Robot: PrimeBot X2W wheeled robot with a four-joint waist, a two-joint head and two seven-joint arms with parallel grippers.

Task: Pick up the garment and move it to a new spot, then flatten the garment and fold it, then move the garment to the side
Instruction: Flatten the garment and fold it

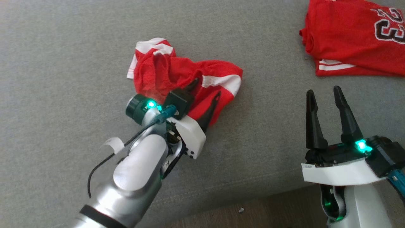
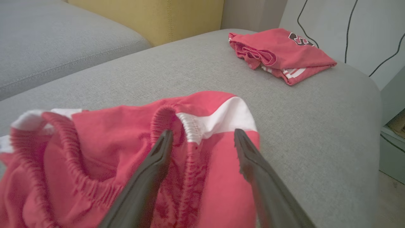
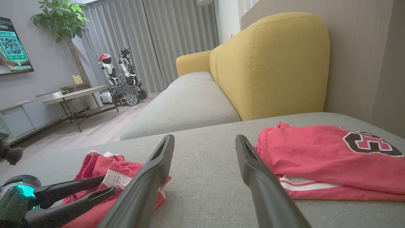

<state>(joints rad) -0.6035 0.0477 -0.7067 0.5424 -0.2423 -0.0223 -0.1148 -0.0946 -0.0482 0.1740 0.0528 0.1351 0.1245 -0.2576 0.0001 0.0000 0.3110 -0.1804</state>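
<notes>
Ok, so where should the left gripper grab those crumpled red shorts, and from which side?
Grip the crumpled red shorts at the raised waistband fold beside the white stripe, coming from the robot's side. That gathered ridge stands up off the cushion just ahead of the open left gripper, so it should pinch easily.

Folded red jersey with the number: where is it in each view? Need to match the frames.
Head view: jersey in the top right corner, cut by the edge.
Left wrist view: jersey upper right, far beyond the fingers.
Right wrist view: jersey lower right, right of the fingers.
Shared landmark: crumpled red-and-white garment at the tips of the left gripper.
</notes>
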